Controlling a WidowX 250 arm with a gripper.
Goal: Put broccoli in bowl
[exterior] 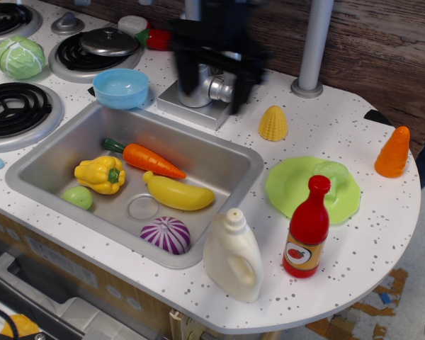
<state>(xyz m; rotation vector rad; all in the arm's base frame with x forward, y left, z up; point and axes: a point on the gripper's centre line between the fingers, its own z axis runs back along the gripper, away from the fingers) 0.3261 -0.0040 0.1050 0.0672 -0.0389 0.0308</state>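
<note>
The broccoli [331,171], a small lumpy light green piece, sits on the flat lime-green plate [290,191] at the right of the counter. The light blue bowl [120,87] stands empty on the counter behind the sink's back left corner. My gripper [212,95] is a dark motion-blurred shape in front of the faucet, between the bowl and the broccoli and above the counter. Its fingers [186,79] look spread apart with nothing between them.
The sink [219,159] holds a yellow pepper [99,174], carrot [150,160], banana [177,192], purple onion [166,234] and a smooth green piece [78,197]. A red bottle [308,228], white jug [232,256], corn [273,123], orange cone [393,152] and cabbage [19,57] stand around.
</note>
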